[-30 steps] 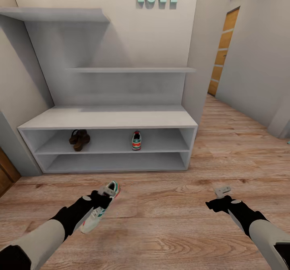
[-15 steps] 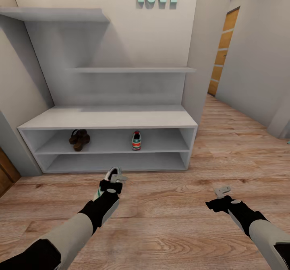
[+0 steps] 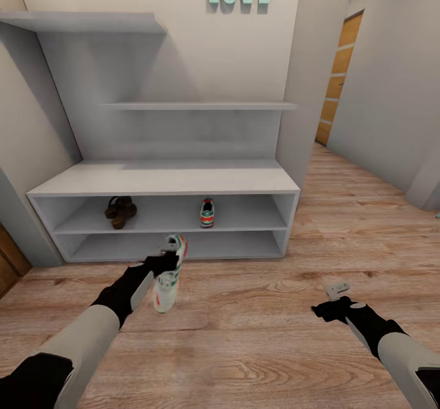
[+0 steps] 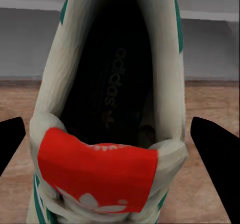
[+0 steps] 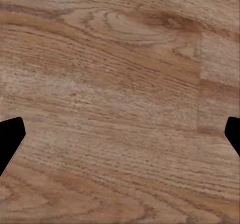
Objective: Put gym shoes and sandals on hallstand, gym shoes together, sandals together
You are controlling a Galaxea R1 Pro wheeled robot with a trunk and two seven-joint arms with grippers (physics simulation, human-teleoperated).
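Hallstand [image 3: 165, 180] on wood floor [image 3: 263, 336] (corridor)

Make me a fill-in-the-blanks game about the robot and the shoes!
1. The left gripper holds a gym ____.
2. The other gym shoe sits on the rack's ____ open shelf.
3. The brown sandals sit to the ____ of it.
4. The right gripper holds ____.

Missing words: shoe; upper; left; nothing
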